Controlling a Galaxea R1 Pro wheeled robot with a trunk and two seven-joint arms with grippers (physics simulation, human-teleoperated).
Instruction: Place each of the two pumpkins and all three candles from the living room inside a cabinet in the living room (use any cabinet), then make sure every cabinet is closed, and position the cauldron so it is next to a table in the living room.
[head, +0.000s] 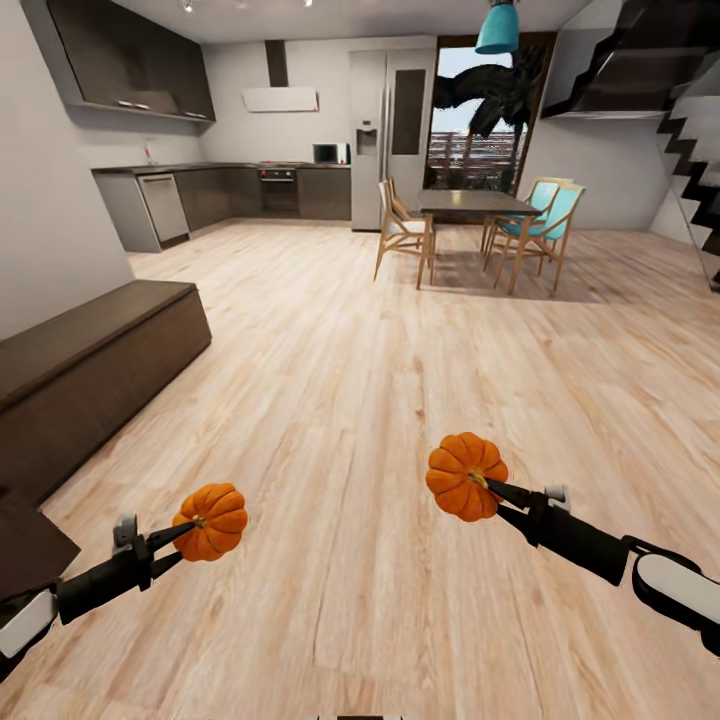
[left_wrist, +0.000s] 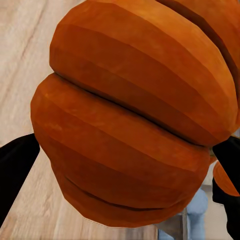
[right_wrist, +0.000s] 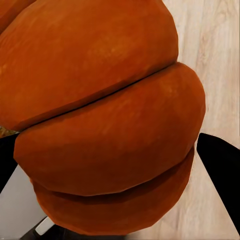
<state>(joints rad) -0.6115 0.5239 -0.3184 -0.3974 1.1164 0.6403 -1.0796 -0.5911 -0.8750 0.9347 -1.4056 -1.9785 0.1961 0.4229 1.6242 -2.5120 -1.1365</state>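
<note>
Orange pumpkins (head: 211, 521) (head: 465, 476) held, stems toward each gripper (head: 183, 532) (head: 492, 488)

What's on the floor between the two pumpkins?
Nothing: in the head view, only bare wood floor lies between the left pumpkin and the right pumpkin.

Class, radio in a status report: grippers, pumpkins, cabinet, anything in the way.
Left gripper shut on left pumpkin; right gripper shut on right pumpkin. Cabinet ahead-left, open. Bare floor between, nothing blocking.
</note>
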